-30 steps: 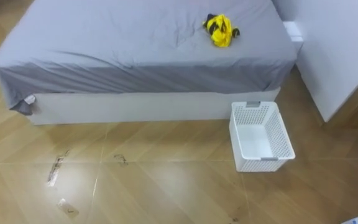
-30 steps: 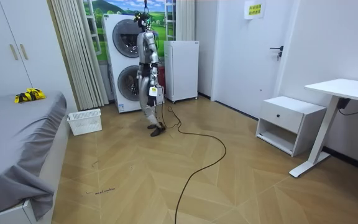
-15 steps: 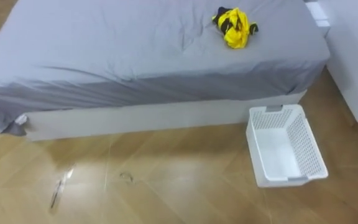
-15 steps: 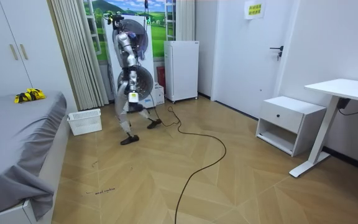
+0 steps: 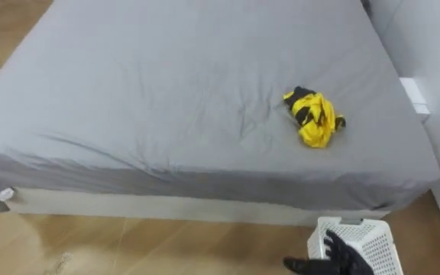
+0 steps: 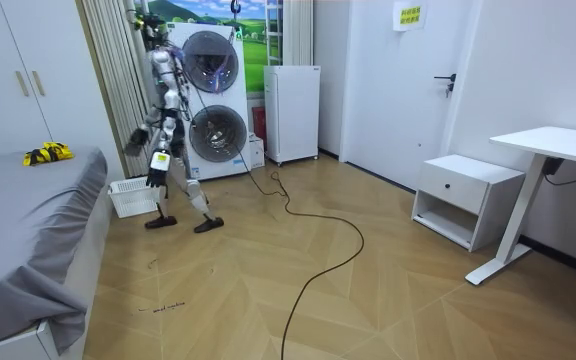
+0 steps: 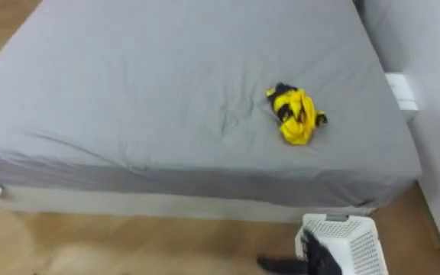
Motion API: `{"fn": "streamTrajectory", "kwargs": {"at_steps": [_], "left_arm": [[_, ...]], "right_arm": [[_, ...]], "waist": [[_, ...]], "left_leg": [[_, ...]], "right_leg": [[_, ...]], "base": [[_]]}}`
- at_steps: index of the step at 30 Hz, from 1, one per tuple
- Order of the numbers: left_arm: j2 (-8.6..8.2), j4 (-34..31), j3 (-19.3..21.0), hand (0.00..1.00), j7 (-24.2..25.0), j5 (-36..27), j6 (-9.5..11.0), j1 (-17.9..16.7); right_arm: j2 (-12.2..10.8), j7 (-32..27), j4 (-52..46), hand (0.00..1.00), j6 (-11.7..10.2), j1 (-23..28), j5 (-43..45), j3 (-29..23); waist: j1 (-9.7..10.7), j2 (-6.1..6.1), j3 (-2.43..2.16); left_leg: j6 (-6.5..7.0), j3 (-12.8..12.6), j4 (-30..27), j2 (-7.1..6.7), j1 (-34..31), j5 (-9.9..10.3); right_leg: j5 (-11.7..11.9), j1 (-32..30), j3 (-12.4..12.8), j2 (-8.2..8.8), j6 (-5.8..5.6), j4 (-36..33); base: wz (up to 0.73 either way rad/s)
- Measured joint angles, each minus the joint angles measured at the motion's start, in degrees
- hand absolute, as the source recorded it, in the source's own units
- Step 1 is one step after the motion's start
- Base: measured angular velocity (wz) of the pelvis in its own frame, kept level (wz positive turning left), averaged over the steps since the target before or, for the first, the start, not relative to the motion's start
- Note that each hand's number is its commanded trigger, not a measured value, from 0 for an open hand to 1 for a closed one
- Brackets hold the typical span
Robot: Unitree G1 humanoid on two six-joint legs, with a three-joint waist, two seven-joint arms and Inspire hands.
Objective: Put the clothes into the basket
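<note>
Left eye view: a wide bed under a smooth grey sheet [image 5: 151,92] runs across the scene. A crumpled yellow and black garment [image 5: 314,118] lies on the sheet toward the bed's right side, set back from the near edge and not yet in the basket. Below that edge, on the brown wooden floor [image 5: 128,244], stands a white perforated plastic basket [image 5: 374,243], probably placed there so the carry from the bed is short. The robot's dark right hand [image 5: 344,262] hovers in front of the basket, fingers spread and holding nothing, likely because the garment is out of reach from here. The bed's edge and a stretch of sheet lie between hand and garment. A tall white cabinet [image 5: 434,46] rises at the right.

Room view: the robot stands with legs apart beside the basket, facing the bed, with stacked white washing machines [image 6: 213,100] and a beige curtain [image 6: 118,80] behind it. Its left hand [image 6: 156,183] hangs low by the thigh; it is open
</note>
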State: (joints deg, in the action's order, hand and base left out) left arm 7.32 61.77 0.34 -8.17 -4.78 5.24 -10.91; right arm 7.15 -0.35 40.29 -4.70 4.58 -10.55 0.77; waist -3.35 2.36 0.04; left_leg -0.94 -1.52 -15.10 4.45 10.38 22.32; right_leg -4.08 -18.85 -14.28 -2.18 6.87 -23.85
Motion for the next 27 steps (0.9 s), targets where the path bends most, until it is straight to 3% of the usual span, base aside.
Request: {"fn": "streamTrajectory", "kwargs": {"at_steps": [1,2,3,4,5,6,7,8,10,11,13,14,15,16,17,21,22,24,27], "left_arm": [[-0.03,0.2,0.8,0.00,0.0,0.0,-0.2,-0.5],[0.06,0.1,1.4,0.00,-0.1,0.0,-0.2,-1.7],[0.15,-0.2,1.5,0.00,-0.1,0.0,-0.2,-1.9],[0.85,-1.4,1.7,0.00,-0.3,-0.2,-0.3,-4.1],[1.09,-2.1,1.9,0.00,-0.6,-0.2,-0.7,-4.9],[1.06,-2.4,1.9,0.00,-0.7,-0.2,-1.0,-5.5],[0.89,-3.5,1.7,0.00,-0.8,-0.3,-1.6,-5.4],[0.84,-5.1,1.6,0.00,-0.9,-1.0,-1.6,-5.4],[0.64,-6.3,1.6,0.00,-1.2,-1.4,-1.6,-5.0],[0.21,-7.0,1.6,0.00,-1.4,-1.3,-1.5,-5.0],[-0.10,-8.0,1.6,0.00,-1.4,-1.4,-1.5,-5.1],[0.00,-8.0,1.8,0.00,-1.6,-1.5,-1.5,-4.9],[0.09,-8.1,1.8,0.00,-1.7,-1.9,-1.5,-5.0],[0.10,-7.9,1.8,0.00,-1.7,-2.6,-1.5,-5.2],[0.04,-7.8,1.8,0.00,-1.7,-2.5,-1.5,-5.9],[-0.11,-7.9,1.7,0.00,-1.4,-2.5,-1.5,-5.9],[-0.08,-8.3,1.7,0.00,-1.4,-2.5,-1.6,-5.7],[-0.11,-8.3,1.7,0.00,-1.4,-2.5,-1.9,-5.1],[-0.09,-8.1,1.6,0.00,-1.4,-2.6,-2.3,-3.9]], "right_arm": [[0.0,-0.6,-3.4,0.00,-0.2,-0.2,0.5,-0.3],[0.1,-1.1,-5.8,0.00,-0.2,-0.6,1.0,-0.3],[0.1,-1.5,-7.0,0.00,-0.2,-0.7,0.7,-0.2],[-0.1,-2.2,-9.6,0.00,-0.3,-0.3,0.1,0.3],[0.2,-2.8,-11.5,0.00,-0.2,-1.3,-0.1,0.1],[0.2,-3.6,-12.0,0.00,-0.2,-1.7,-0.2,0.1],[0.2,-5.1,-12.4,0.00,-0.2,-2.2,-0.5,0.0],[0.1,-6.1,-12.4,0.00,-0.2,-2.0,-0.7,0.0],[0.2,-7.2,-12.4,0.00,-0.2,-1.2,-1.0,0.0],[0.4,-7.9,-12.4,0.00,-0.2,-0.6,-1.4,-0.4],[0.5,-9.5,-12.6,0.00,-0.2,-0.6,-2.3,-0.4],[0.5,-10.4,-12.8,0.00,-0.2,-0.6,-2.3,-0.4],[0.5,-10.6,-12.8,0.00,-0.1,-0.6,-2.1,-0.3],[0.5,-10.9,-12.8,0.00,0.1,-0.5,-1.6,-0.3],[0.6,-11.1,-12.8,0.00,0.4,-0.4,-0.8,-0.3],[1.2,-12.0,-15.1,0.00,0.5,1.0,0.7,-0.3],[1.3,-12.8,-16.6,0.00,0.5,1.6,1.8,-0.3],[1.6,-13.6,-16.9,0.00,0.5,1.3,1.9,-0.3],[1.9,-14.9,-16.9,0.00,0.5,0.0,2.0,-0.3]], "waist": [[-0.1,0.63,0.32],[0.3,1.04,0.65],[0.9,1.41,1.12],[1.5,0.82,0.64],[1.3,1.55,0.32],[1.6,1.64,0.39],[2.2,0.97,0.62],[3.0,0.02,0.67],[3.3,-1.22,0.71],[3.2,-1.64,0.64],[2.8,-1.70,0.33],[2.4,-1.43,-0.02],[1.9,-1.66,-0.08],[1.5,-1.96,-0.06],[1.4,-1.92,-0.65],[2.0,-1.96,-0.59],[2.5,-1.91,-0.54],[2.8,-2.01,-0.47],[2.9,-2.53,0.05]], "left_leg": [[-1.19,0.0,-1.7,1.10,0.9,-0.6],[-3.14,0.7,-4.5,1.99,2.2,-2.1],[-3.38,1.4,-6.7,2.39,2.8,-2.8],[-3.67,1.2,-13.1,3.24,1.3,-3.0],[-3.99,0.1,-20.6,3.89,-1.0,-2.9],[-4.31,0.6,-24.0,4.02,-2.4,-3.7],[-4.35,0.7,-28.0,3.85,-5.5,-3.7],[-3.16,0.0,-28.4,3.34,-8.4,-2.9],[-2.47,-0.2,-25.9,1.28,-12.3,-1.9],[-2.42,-0.6,-21.7,0.03,-14.4,-1.4],[-2.48,-1.6,-14.7,-0.33,-18.2,-1.5],[-1.83,-1.8,-10.7,-0.34,-20.9,-3.6],[-1.64,-2.2,-9.8,-0.47,-22.0,-5.8],[-0.04,-2.3,-7.2,-0.84,-22.1,-10.8],[0.24,-2.5,-5.0,-1.57,-19.7,-11.6],[0.68,-2.3,0.2,-3.37,-15.1,-12.1],[0.79,-2.2,1.4,-3.81,-14.5,-12.2],[0.93,-2.3,2.6,-4.05,-13.6,-12.3],[0.98,-2.1,3.6,-4.19,-13.3,-12.5]], "right_leg": [[-1.8,0.4,-0.3,-0.57,1.01,-3.3],[-3.3,0.4,-1.7,0.01,2.08,-9.0],[-4.0,-0.2,-3.0,0.06,1.27,-11.5],[-5.4,0.9,-2.5,-0.79,-0.39,-7.3],[-7.3,2.6,-3.3,-1.29,1.93,-5.9],[-8.5,3.2,-2.8,-1.75,2.04,-5.9],[-9.3,4.4,-2.1,-1.63,2.06,-5.4],[-9.2,6.6,-1.1,-1.49,1.89,-2.7],[-8.7,9.8,1.2,-0.97,1.17,0.7],[-8.5,11.6,2.9,-0.77,0.78,2.9],[-8.3,12.9,4.7,-0.73,0.36,4.8],[-8.1,13.0,6.1,-0.71,0.00,5.2],[-8.1,13.2,7.1,-0.57,-0.21,5.0],[-8.3,14.0,9.2,-0.26,-1.02,5.1],[-8.3,14.6,9.7,0.29,-1.63,5.8],[-7.6,18.3,8.7,1.46,-2.77,10.5],[-7.6,18.7,7.4,1.74,-2.82,11.0],[-7.6,19.2,6.9,1.97,-2.83,11.3],[-7.6,19.0,6.5,2.08,-2.84,11.4]], "base": [[0.14],[0.20],[0.22],[0.00],[-0.09],[-0.10],[0.21],[0.34],[0.28],[-0.03],[-0.42],[-0.59],[-0.70],[-0.70],[-0.57],[-0.32],[-0.03],[0.00],[0.04]]}}
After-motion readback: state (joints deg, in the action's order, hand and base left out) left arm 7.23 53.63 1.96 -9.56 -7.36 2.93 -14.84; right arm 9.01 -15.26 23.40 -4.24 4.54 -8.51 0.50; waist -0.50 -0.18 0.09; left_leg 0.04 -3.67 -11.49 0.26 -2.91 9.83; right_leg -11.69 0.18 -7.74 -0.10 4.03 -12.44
